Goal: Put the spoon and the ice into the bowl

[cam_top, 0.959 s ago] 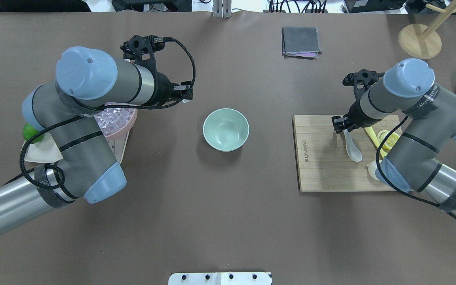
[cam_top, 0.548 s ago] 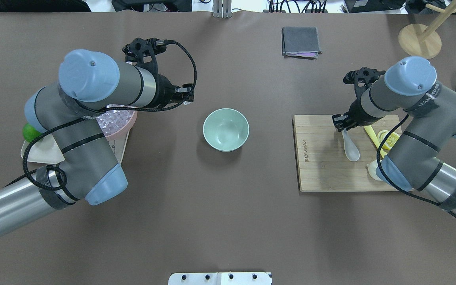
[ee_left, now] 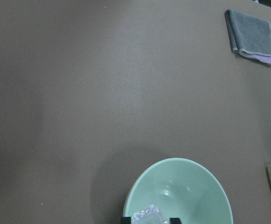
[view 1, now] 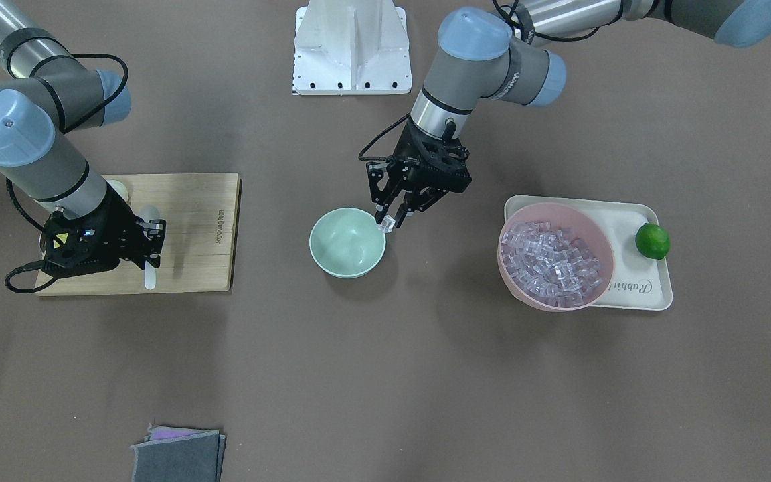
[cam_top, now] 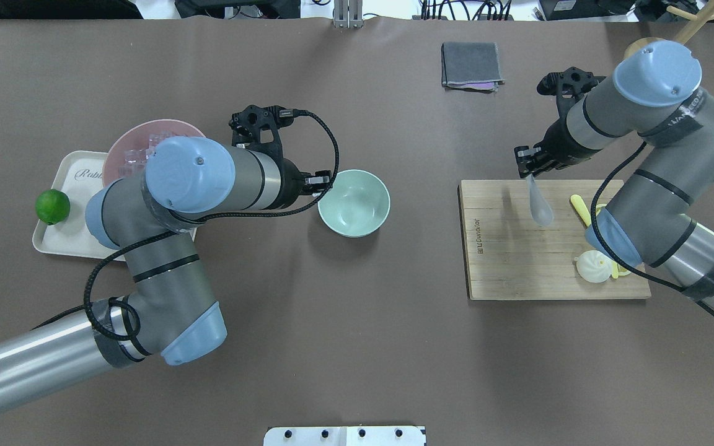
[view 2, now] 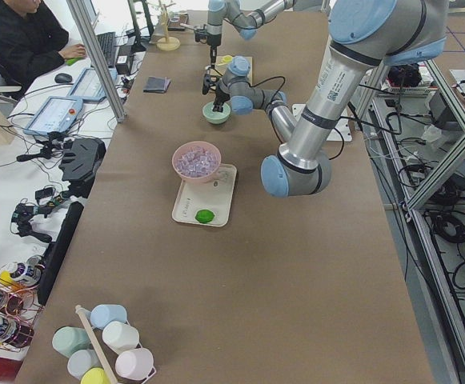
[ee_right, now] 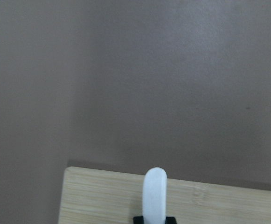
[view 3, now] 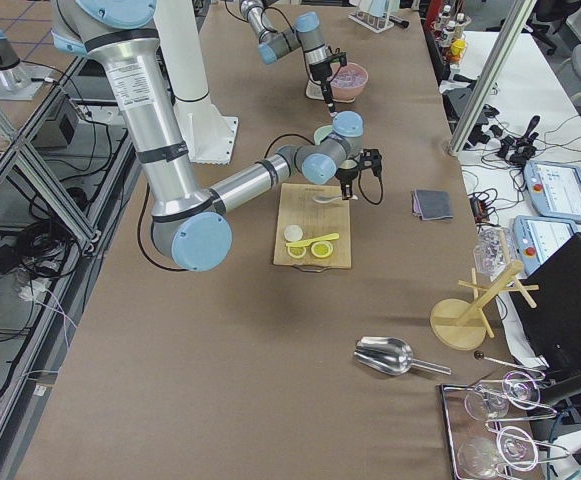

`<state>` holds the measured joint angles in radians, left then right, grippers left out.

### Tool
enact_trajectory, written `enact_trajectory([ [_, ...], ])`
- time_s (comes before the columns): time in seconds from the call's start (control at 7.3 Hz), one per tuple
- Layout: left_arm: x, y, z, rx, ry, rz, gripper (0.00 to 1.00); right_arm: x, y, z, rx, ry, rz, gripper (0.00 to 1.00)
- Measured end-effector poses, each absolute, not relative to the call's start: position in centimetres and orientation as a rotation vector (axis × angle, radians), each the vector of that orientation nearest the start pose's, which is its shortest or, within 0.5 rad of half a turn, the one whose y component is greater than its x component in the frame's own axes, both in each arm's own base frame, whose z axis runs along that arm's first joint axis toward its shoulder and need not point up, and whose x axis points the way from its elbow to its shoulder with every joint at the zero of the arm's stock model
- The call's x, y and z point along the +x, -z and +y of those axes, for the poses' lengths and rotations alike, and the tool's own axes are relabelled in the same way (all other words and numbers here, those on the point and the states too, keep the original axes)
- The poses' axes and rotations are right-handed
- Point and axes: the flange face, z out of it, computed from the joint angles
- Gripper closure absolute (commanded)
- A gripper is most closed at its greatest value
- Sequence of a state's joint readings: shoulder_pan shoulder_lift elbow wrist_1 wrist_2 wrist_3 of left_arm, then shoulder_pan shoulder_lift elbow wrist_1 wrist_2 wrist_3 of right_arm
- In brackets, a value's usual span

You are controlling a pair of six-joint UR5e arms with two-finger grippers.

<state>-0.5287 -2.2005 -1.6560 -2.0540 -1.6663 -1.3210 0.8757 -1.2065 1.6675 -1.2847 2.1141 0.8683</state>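
The mint-green bowl point(cam_top: 363, 214) stands at the table's middle. My left gripper point(cam_top: 326, 181) hangs over its left rim, shut on one clear ice cube point(view 1: 386, 224). The cube also shows in the left wrist view point(ee_left: 149, 215), over the bowl point(ee_left: 186, 186). My right gripper point(cam_top: 528, 175) is shut on the handle of the white spoon point(cam_top: 541, 207) and holds it above the wooden cutting board point(cam_top: 506, 260). The spoon also shows in the right wrist view point(ee_right: 154, 191). Several more ice cubes fill the pink bowl point(view 1: 555, 258).
The pink bowl sits on a cream tray point(view 1: 633, 291) with a lime point(view 1: 652, 241). A yellow knife point(cam_top: 580, 209) and a white round piece point(cam_top: 592, 267) lie on the board. A grey cloth point(cam_top: 471, 64) lies at the far side.
My left arm has swung right from the pink bowl to the mint bowl's rim. My right gripper has lifted the spoon off the board and moved it toward the board's far edge.
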Motion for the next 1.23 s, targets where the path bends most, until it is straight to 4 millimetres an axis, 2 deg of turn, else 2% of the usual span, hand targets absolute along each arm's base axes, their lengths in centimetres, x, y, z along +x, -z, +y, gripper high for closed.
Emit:
enact_trajectory([
  [0.27,55.7,-18.5,-44.1,0.401,0.196,1.124,1.0,-34.5,-34.3,-54.6,0.153,0.029,-0.895,1.0],
  [0.41,56.9,-18.4,-44.1,0.407,0.197,1.121,0.87,-34.8,-32.8,-54.8,0.153,0.011,-0.906,1.0],
  [0.55,57.6,-18.5,-44.2,0.41,0.196,1.121,0.21,-35.2,-31.4,-54.9,0.152,-0.009,-0.92,1.0],
  [0.68,57.9,-18.5,-44.3,0.413,0.194,1.121,0.02,-35.5,-30.4,-54.9,0.149,-0.025,-0.932,1.0],
  [0.82,57.7,-18.0,-44.2,0.418,0.19,1.131,0.02,-36.0,-29.7,-54.7,0.147,-0.039,-0.942,1.0],
  [1.1,56.1,-17.3,-43.6,0.438,0.17,1.148,0.02,-37.0,-28.0,-54.4,0.14,-0.068,-0.965,1.0],
  [1.23,53.8,-17.5,-43.6,0.472,0.144,1.137,0.02,-37.5,-27.3,-54.2,0.136,-0.073,-0.974,1.0],
])
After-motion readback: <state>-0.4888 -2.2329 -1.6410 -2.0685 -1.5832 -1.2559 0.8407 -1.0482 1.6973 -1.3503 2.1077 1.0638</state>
